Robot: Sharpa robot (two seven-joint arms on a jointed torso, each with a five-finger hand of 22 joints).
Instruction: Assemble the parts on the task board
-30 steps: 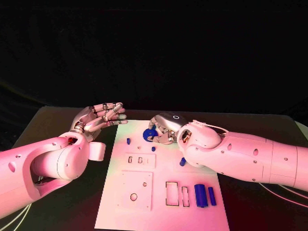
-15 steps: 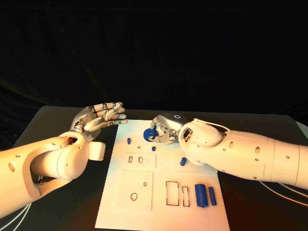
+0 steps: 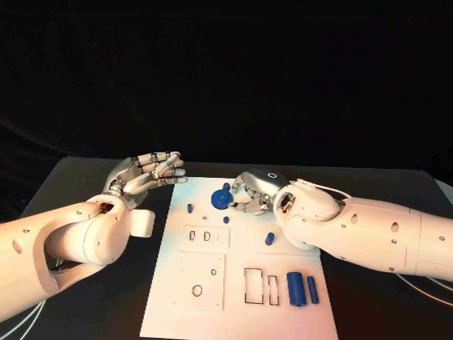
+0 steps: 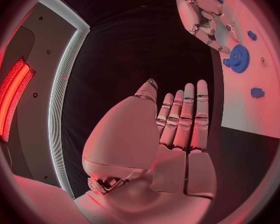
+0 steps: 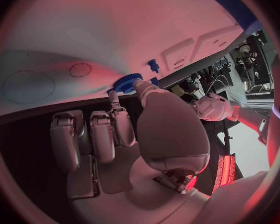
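The white task board [image 3: 237,312] lies in the middle of the table. A blue gear [image 3: 221,199] lies near the board's far end, also seen flat on it in the left wrist view [image 4: 238,64]. My right hand [image 3: 251,193] is just right of the gear. Its thumb and a fingertip touch the gear's near rim [image 5: 126,81] while the other fingers curl in. My left hand [image 3: 145,177] hovers off the board's far left corner, empty, its fingers straight and slightly apart [image 4: 177,129]. Small blue pegs [image 3: 189,208] [image 3: 226,219] [image 3: 270,238] stand on the board.
Two blue cylinders [image 3: 295,288] [image 3: 312,289] lie side by side at the board's near right, next to rectangular slots [image 3: 253,285]. Two square recessed plates [image 3: 206,236] [image 3: 201,280] with holes sit on the board's left half. Black table surrounds the board.
My right hand has drawn back to the right, leaving the gear more exposed at about the same spot. The left hand has not moved.
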